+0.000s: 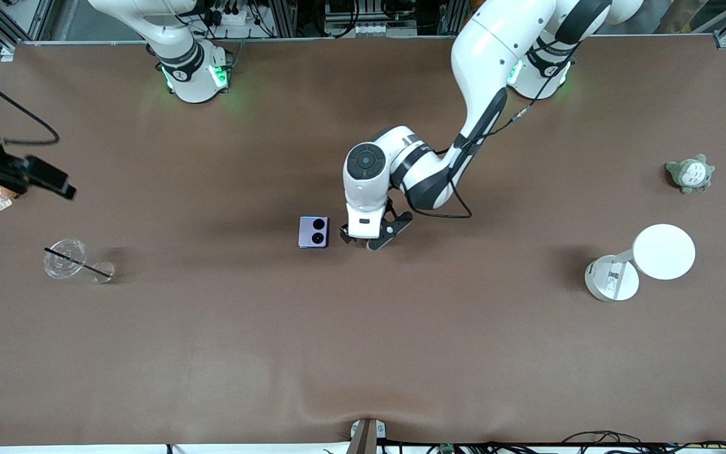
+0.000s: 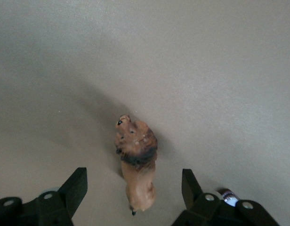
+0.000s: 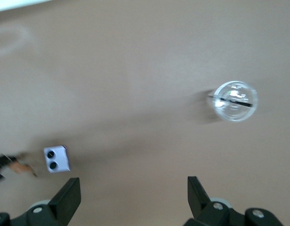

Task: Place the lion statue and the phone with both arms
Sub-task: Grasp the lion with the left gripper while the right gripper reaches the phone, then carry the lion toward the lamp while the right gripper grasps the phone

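Note:
The lion statue (image 2: 137,162), a small reddish-brown figurine, stands on the brown table between the open fingers of my left gripper (image 2: 133,175). The fingers do not touch it. In the front view the left gripper (image 1: 366,239) is low over the middle of the table and hides the statue. The lavender phone (image 1: 313,231) lies flat on the table beside that gripper, toward the right arm's end. It also shows in the right wrist view (image 3: 57,159). My right gripper (image 3: 133,182) is open and empty, held high at the right arm's end of the table (image 1: 54,181).
A clear glass cup with a black straw (image 1: 67,258) stands near the right arm's end and shows in the right wrist view (image 3: 235,100). A white round-headed lamp (image 1: 646,258) and a grey-green plush (image 1: 689,173) sit toward the left arm's end. A small tag (image 1: 1,199) shows under the right hand.

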